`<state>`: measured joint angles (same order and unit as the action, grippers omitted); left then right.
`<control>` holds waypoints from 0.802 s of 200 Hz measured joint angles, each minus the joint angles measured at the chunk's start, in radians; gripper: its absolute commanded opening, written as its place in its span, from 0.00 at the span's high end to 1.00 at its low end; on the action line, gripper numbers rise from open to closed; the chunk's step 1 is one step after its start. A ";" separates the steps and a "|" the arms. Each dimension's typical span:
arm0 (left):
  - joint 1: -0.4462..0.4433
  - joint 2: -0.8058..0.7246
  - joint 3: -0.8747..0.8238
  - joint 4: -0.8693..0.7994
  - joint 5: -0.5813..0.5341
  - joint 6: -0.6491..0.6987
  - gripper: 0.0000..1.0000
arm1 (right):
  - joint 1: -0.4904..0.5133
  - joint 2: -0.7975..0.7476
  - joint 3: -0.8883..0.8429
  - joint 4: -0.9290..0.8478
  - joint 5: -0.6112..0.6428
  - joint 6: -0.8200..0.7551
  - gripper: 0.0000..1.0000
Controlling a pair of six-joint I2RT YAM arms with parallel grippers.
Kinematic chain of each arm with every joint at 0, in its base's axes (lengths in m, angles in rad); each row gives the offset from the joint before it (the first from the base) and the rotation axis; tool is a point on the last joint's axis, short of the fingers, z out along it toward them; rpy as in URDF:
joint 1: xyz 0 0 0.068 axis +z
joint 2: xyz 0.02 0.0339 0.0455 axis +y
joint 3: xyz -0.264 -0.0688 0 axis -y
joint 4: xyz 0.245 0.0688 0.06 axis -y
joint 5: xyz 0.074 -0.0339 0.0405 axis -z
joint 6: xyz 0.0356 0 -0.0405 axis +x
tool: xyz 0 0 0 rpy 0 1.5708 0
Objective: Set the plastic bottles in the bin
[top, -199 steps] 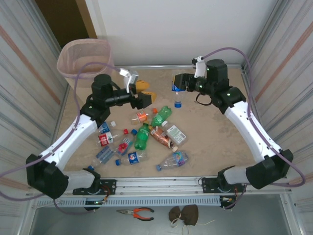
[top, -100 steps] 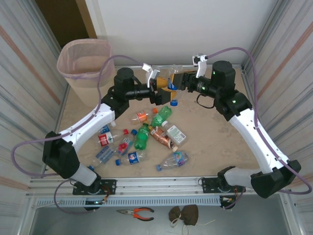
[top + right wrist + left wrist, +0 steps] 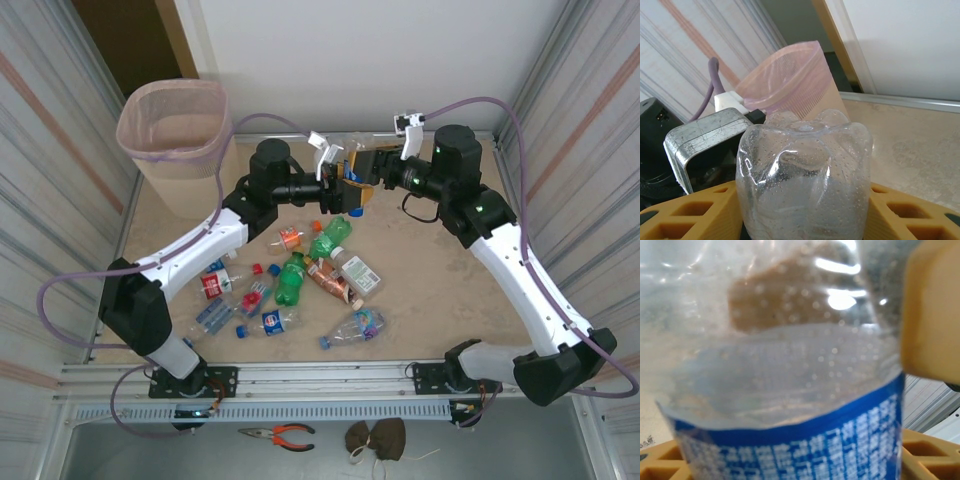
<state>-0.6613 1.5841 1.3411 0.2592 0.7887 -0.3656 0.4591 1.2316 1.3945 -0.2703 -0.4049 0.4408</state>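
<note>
My left pincer [image 3: 338,187] has come across, grip unclear; I'm passing it the bottle [image 3: 352,172] my right pincer [image 3: 364,166] is clenching, for the leftward bin [image 3: 180,182].

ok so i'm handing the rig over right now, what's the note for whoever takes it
Right gripper: shut on a clear blue-label bottle, held up off the table at the back.
Left gripper: around the same bottle; whether it grips yet, cannot tell.
Bin: back left corner; what is inside cannot be judged from above.
Left to do: bin this bottle, then the pile of bottles lying mid-table.
</note>
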 measured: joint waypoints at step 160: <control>0.259 -0.071 0.180 -0.418 -0.082 0.174 0.44 | 0.001 -0.181 -0.015 -0.088 0.126 -0.014 0.22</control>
<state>-0.4023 1.5135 1.5211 -0.1585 0.7067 -0.1921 0.4599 1.0508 1.3792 -0.3584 -0.2790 0.4267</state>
